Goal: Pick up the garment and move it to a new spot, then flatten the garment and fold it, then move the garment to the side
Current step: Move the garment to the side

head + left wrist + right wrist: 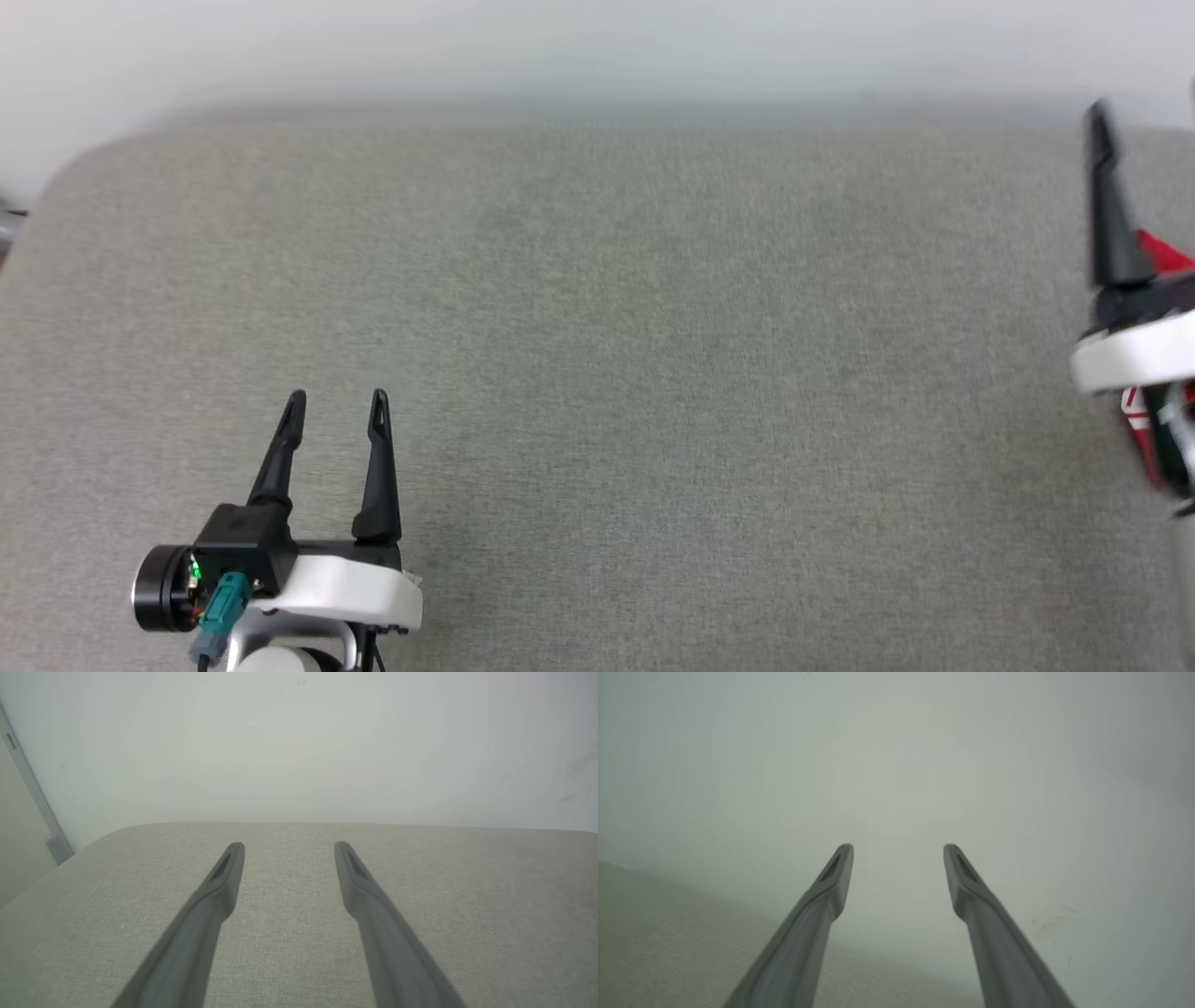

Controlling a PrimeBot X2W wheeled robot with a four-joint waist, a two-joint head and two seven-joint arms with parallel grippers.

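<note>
Nearest the robot, at the lower left of the head view, the left hand hovers over the grey fabric surface. Its two dark fingers are spread wide and point away toward the far edge, with nothing between them. Its wrist view shows the same wide gap above bare cloth. Farther out, at the right edge of the head view, the garment shows as red patches with a bit of red-and-white striped trim, at the surface's right side under the right arm's white wrist. What shows of it runs near to far along that edge, but most of it is cut off or covered, so its true long axis and the way its collar points cannot be told. The right hand is above it, fingers wide apart and holding nothing, aimed at the pale wall beyond the surface's far edge.
</note>
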